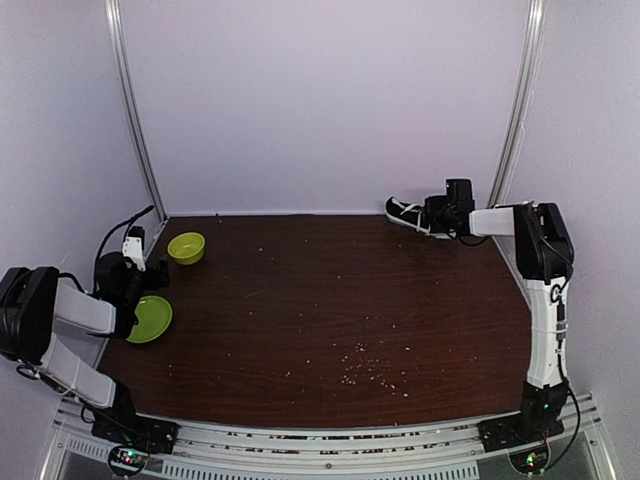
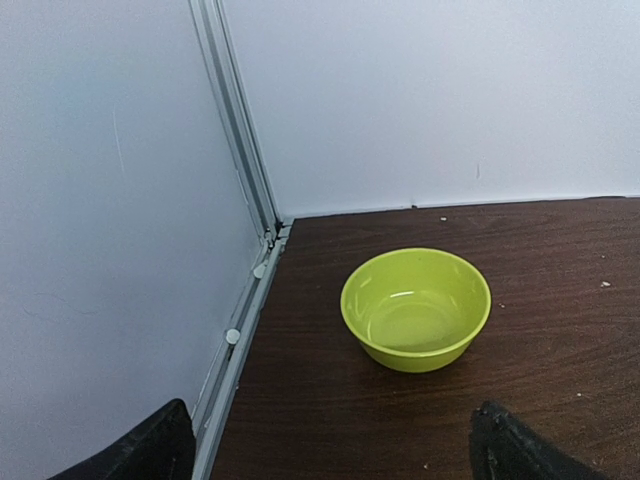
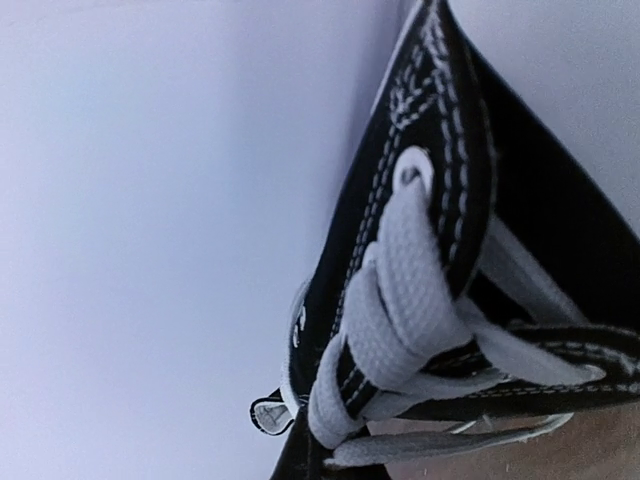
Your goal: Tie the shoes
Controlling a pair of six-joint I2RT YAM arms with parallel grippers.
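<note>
The black sneaker [image 1: 405,212] with white laces lies at the back right of the table, against the rear wall. My right gripper [image 1: 436,216] is at its heel end and appears shut on the shoe. In the right wrist view the shoe's [image 3: 440,200] black canvas fills the right part of the frame, with the white laces [image 3: 400,300] threaded through the eyelets very close to the camera. The fingers themselves are hidden there. My left gripper [image 1: 150,268] is far off at the left edge. It is open and empty [image 2: 335,450], with its fingertips [image 2: 510,445] wide apart above the table.
A lime green bowl [image 1: 186,247] stands at the back left, just ahead of the left gripper [image 2: 416,308]. A green plate [image 1: 150,318] lies beside the left arm. Small crumbs [image 1: 365,370] dot the dark wooden table [image 1: 320,300]. White walls with metal corner posts [image 1: 135,110] close in the back and sides.
</note>
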